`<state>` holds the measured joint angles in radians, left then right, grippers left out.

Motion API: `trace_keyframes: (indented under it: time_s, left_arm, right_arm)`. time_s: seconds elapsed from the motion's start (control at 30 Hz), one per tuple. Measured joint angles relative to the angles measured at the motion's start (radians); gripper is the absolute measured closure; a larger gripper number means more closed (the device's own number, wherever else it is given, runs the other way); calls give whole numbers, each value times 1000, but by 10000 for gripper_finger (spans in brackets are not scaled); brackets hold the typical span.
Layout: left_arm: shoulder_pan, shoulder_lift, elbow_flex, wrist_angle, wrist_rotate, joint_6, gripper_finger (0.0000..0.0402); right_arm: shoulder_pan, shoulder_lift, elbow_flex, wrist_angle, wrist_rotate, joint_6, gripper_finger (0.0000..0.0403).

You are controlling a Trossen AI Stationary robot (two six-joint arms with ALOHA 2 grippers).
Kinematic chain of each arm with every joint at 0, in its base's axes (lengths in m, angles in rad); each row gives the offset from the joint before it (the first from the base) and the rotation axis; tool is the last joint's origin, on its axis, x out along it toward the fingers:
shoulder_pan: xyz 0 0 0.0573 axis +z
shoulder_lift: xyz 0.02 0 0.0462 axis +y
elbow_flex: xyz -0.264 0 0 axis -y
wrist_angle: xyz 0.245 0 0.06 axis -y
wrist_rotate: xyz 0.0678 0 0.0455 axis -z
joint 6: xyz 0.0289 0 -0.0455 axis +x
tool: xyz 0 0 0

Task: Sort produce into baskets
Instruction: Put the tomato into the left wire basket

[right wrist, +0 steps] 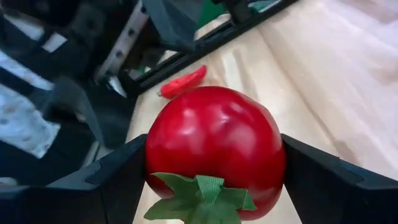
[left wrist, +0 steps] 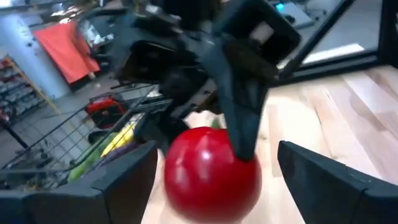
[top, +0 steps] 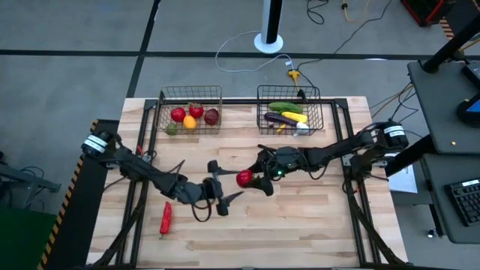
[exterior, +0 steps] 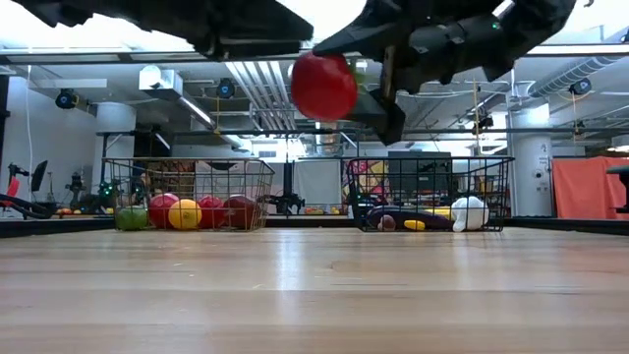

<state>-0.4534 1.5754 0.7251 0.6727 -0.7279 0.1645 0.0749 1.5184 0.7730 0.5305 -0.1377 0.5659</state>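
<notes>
While right gripper point(top: 253, 180) holds tomato point(top: 244, 178), mid-table lies open.

red tomato point(top: 244, 178): midair | baskets point(top: 190, 109): holding produce | red pepper point(top: 166, 217): on table

Even, bright overhead light. Glare streaks the table point(exterior: 314, 285) in the low view. Both wrist views blur at close range.

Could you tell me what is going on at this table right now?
The right gripper holds a red tomato between its fingers, in the air above mid-table. The left gripper sits open beside it. Round produce is in the left basket, long pieces in the right basket. A red pepper remains on the table.
</notes>
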Motion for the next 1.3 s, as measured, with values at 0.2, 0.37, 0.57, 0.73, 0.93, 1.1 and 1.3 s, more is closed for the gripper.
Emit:
trace_keyframes:
  time_s: [0.2,0.37,0.57,0.73,0.93,1.1,1.3]
  left_arm:
    - [-2,68,50,-6,-33,21,74]
    - [-5,85,64,-46,-112,17,71]
    - [-26,83,64,-54,-126,9,76]
    - [-44,80,64,-71,-154,-9,90]
    - [-53,77,64,-82,-153,-94,94]
    - [-69,77,50,-90,-156,-151,113]
    - [-125,77,33,-30,-205,-217,119]
  right_arm:
    - [-7,65,84,-7,-74,-7,86]
    - [-8,94,131,-5,-109,-12,85]
    - [-9,108,178,-82,-124,-29,85]
    - [-10,108,206,-116,-146,-59,84]
    - [-13,108,249,-198,-202,-78,63]
    - [-17,107,298,-287,-208,-130,48]
    - [-23,70,386,-451,-206,-225,46]
